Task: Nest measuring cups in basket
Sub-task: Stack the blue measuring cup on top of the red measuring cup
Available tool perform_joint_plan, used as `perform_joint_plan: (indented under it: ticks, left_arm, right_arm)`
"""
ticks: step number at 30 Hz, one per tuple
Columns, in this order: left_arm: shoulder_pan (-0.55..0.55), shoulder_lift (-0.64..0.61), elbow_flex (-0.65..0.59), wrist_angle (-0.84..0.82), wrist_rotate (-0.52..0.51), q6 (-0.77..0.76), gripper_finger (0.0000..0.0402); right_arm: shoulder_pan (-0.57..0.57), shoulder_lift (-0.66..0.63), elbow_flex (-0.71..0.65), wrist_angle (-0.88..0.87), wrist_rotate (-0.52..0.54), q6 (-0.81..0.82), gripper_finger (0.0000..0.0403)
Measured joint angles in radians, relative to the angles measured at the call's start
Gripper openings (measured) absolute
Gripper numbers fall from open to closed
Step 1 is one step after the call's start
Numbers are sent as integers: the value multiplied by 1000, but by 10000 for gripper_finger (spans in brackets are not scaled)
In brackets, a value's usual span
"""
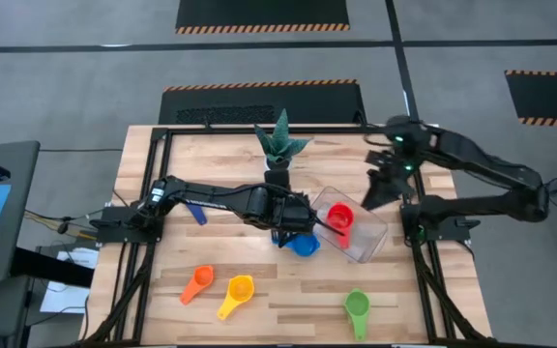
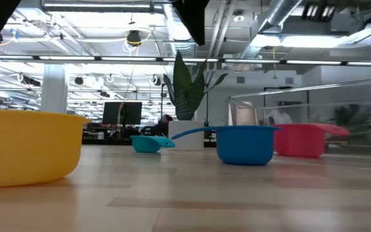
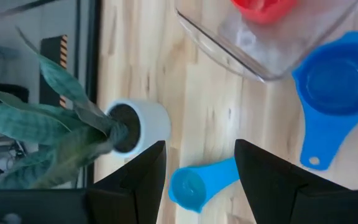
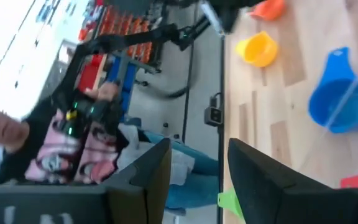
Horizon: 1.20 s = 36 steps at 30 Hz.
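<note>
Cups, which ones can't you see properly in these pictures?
- Light blue cup: hidden in the high view, under the left arm. The open left gripper is over it.
- Dark blue cup: high view, partly under the same arm.
- Red cup: left wrist view, cut off by the picture's edge.
- Green cup: not visible in the low view.

Nothing for you to read here: no words, numbers or brand marks show on any cup, on the basket (image 1: pixel 361 235) or on the table (image 1: pixel 259 300). The floor mats (image 1: pixel 262 14) carry only orange-and-black hazard stripes, with no lettering on them.
</note>
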State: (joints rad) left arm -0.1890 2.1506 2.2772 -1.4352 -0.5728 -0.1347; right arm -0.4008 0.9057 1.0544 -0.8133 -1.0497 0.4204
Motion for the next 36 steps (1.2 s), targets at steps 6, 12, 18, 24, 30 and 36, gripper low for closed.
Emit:
perform_joint_plan:
  ticks: [6,12,18,24,30,36]
  left_arm:
    - [0,0,0,-49,60,-9,185]
    - [-2,0,-19,-129,202,-17,185]
    - [-29,1,-85,-133,314,-32,185]
    - [-76,-39,-172,-137,321,-38,185]
    - [-87,-238,-369,-135,271,-170,185]
    - [-87,-433,-552,-100,226,-369,185]
  right_arm:
    - [153,-154,0,-75,133,90,178]
    - [319,-240,0,-203,341,271,177]
    - [450,-283,1,-492,662,459,177]
    - [581,-284,0,-580,747,554,177]
    - [746,-238,0,-533,863,673,177]
    - [993,-100,0,-478,971,840,177]
